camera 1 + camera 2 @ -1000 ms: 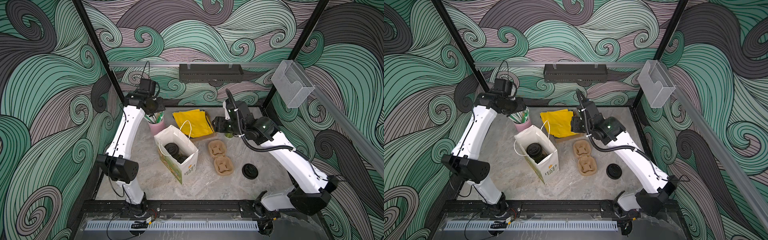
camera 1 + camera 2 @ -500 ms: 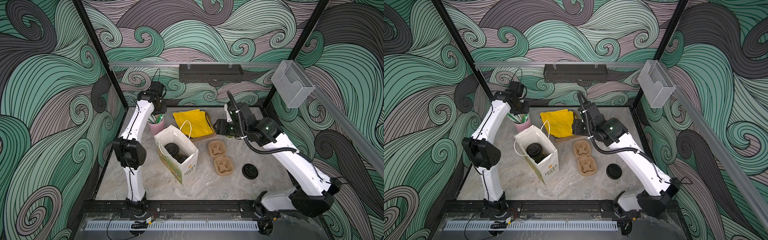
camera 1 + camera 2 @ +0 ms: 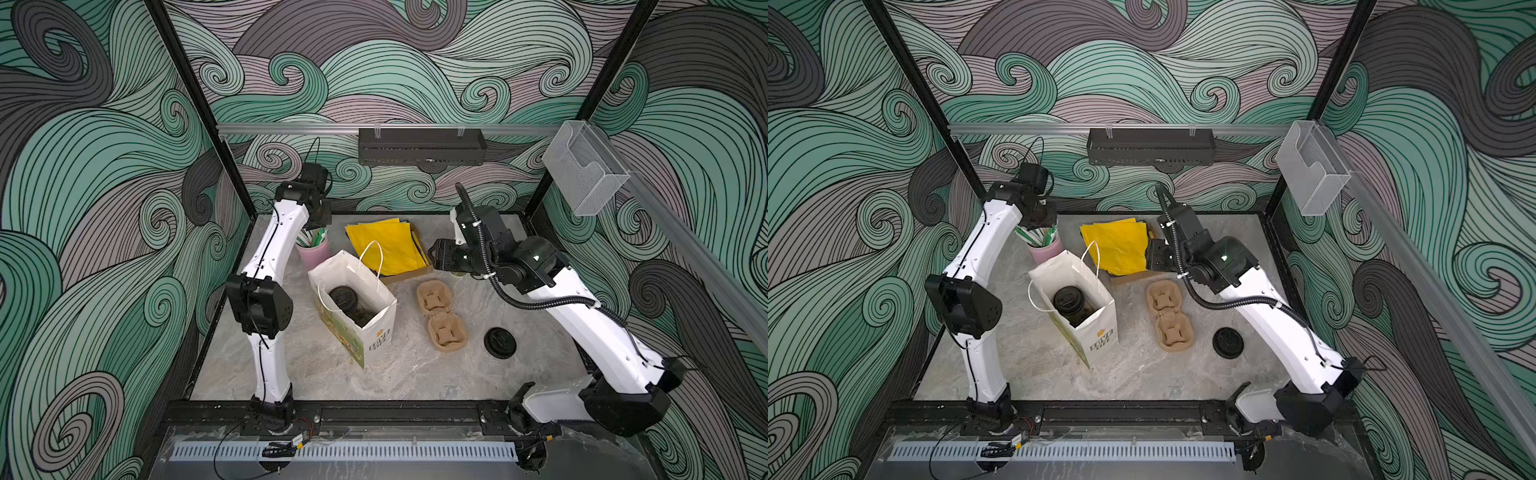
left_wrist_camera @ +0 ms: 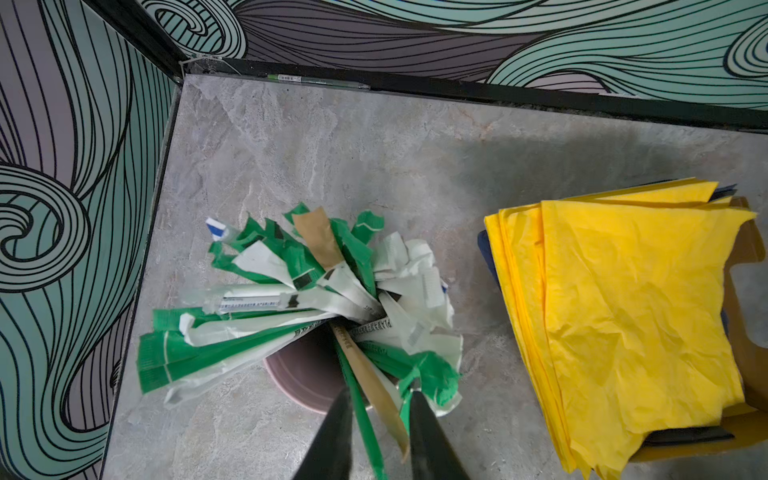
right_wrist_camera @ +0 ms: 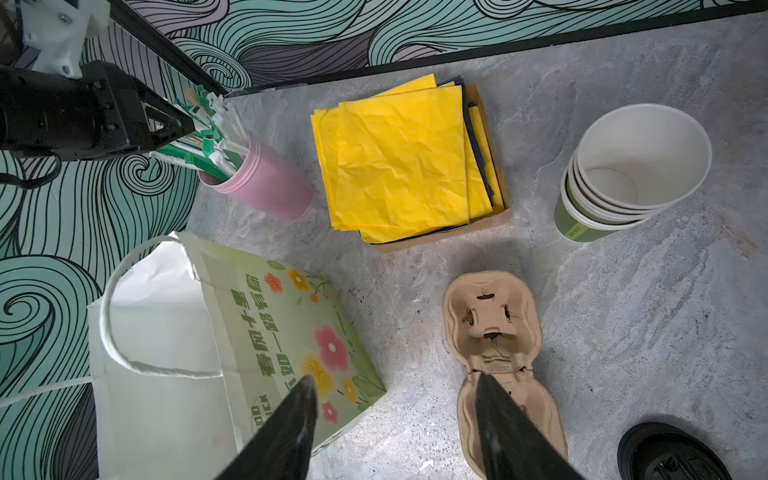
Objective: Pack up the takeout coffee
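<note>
At the bench's (image 4: 332, 145) far left corner, the left tool (image 4: 380, 395) reaches into the wrapped straws (image 4: 291, 282) standing in a pink cup (image 5: 270, 187). Its fingers (image 4: 332, 436) stand close together with a green and a brown straw between them; whether they pinch cannot be told. Next, the white paper bag (image 3: 1100, 324) stands open with the takeout coffee (image 3: 1068, 300) inside, black lid up. A pile of yellow napkins (image 3: 1115, 245) lies behind it and a pulp cup carrier (image 3: 1169, 316) beside it. The right tool (image 5: 395, 382) hovers over the bench, jaws apart, holding nothing. A stack of green cups (image 5: 582, 224) and a loose black lid (image 3: 1227, 342) sit further right.
</note>
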Controlling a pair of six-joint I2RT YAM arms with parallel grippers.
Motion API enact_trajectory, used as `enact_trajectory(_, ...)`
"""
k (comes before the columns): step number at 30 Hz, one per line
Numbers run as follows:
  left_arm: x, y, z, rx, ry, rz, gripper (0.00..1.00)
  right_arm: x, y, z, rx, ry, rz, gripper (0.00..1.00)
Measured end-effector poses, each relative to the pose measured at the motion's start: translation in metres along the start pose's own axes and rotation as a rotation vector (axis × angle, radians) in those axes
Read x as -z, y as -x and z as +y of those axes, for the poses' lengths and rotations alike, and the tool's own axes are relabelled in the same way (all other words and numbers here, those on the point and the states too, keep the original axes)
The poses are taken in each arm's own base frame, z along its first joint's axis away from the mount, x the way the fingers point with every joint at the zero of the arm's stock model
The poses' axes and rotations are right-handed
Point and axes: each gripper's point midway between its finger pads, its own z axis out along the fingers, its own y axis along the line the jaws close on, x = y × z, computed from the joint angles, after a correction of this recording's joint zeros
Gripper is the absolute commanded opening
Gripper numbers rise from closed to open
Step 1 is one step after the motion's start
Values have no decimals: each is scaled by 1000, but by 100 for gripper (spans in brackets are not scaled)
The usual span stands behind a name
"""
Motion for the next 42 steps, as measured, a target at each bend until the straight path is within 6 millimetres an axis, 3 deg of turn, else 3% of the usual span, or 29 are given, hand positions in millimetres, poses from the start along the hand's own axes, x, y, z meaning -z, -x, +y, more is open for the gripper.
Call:
enact_trajectory(8, -10, -3, -2, 5, 6, 21, 29, 3, 1, 0, -1, 4, -7, 62)
enact_trajectory(12, -12, -4, -1, 9, 10, 24, 22, 3, 1, 0, -2, 4, -7, 62)
enact_trajectory(18, -12, -4, 2, 14, 31, 21, 4, 2, 0, 0, -1, 3, -4, 62)
enact_trajectory(29, -5, -3, 10, 15, 63, 9, 0, 3, 0, 0, -2, 5, -6, 62)
enact_trajectory(33, 18, 3, 15, 27, 58, -34, 0, 6, 1, 0, -2, 8, -12, 63)
enact_trajectory(42, 94, 21, 35, 75, 30, -185, 0, 18, 2, -5, -6, 15, -33, 63)
